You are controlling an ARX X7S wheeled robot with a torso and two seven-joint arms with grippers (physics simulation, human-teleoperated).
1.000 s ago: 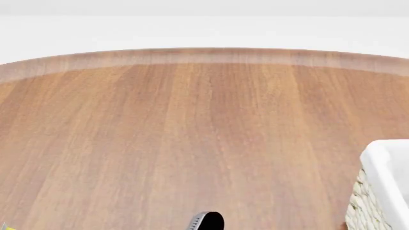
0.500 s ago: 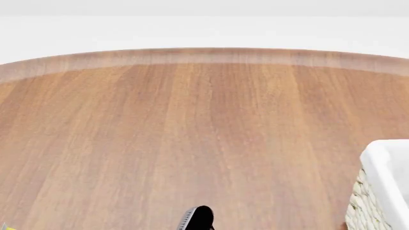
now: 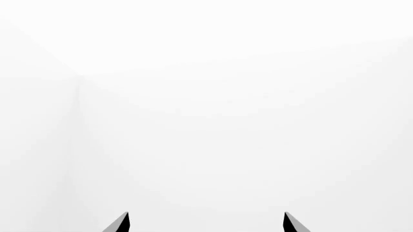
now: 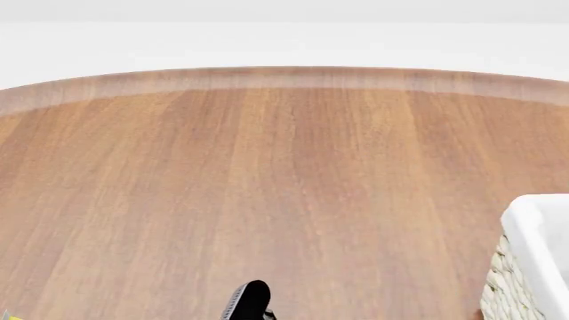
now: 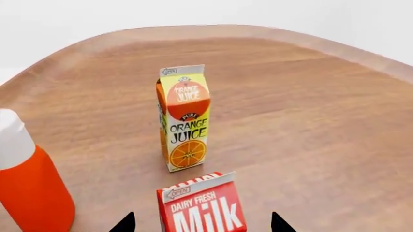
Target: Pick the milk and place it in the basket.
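Milk (image 5: 201,205), a small gable-top carton with a red top and white lettering, stands upright on the round brown wooden worktop (image 5: 310,125) directly ahead of the right claw (image 5: 202,223), between its two dark, spread tips, which do not touch it. Beyond it stands an orange-yellow juice carton (image 5: 184,117), with an orange white-capped bottle (image 5: 27,186) off to one side. Farther off is a pale wall. The left claw (image 3: 205,222) is released, facing blank white. A woven cream basket (image 4: 534,267) with white lining sits at the worktop's right.
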